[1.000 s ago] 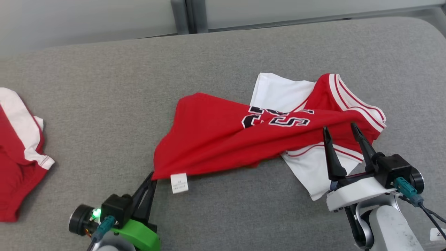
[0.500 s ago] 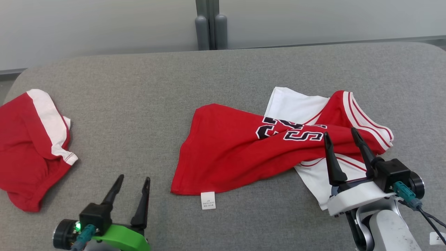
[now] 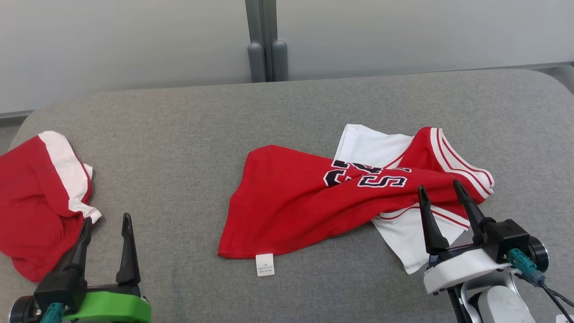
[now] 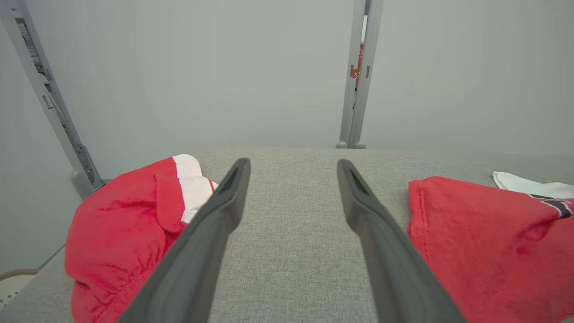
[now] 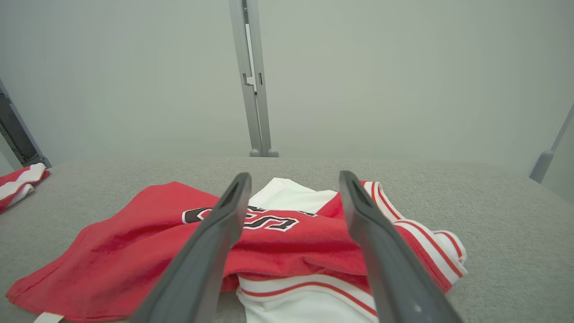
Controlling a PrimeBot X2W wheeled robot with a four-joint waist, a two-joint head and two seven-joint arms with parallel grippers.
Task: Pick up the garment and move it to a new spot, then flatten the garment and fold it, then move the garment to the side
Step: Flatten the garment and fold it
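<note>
At the far left lies another red and white garment (image 3: 31, 202), bunched up, and it is not the one I am working on. My left gripper (image 3: 106, 218) hangs just to the right of it, near edge of the scene, its two fingers spread apart with only the bare grey cushion (image 3: 179, 134) between them.

The jersey (image 3: 291, 202) is to the right of that hand, well apart from it across open cushion. Its nearest part is the red hem corner with the small white label (image 3: 264, 264) at the near side. From there the jersey's long axis runs right and away, hem at the near left, striped shoulder at the far right, with folds and a white layer twisted underneath.

My right gripper (image 3: 439, 185) is at that right end, fingers also spread and gripping nothing, tips over the striped red and white part. They do not touch the cloth.

So my right hand is much the nearer. To flatten it, I judge that my left must travel right to the hem while my right takes the shoulder end.
</note>
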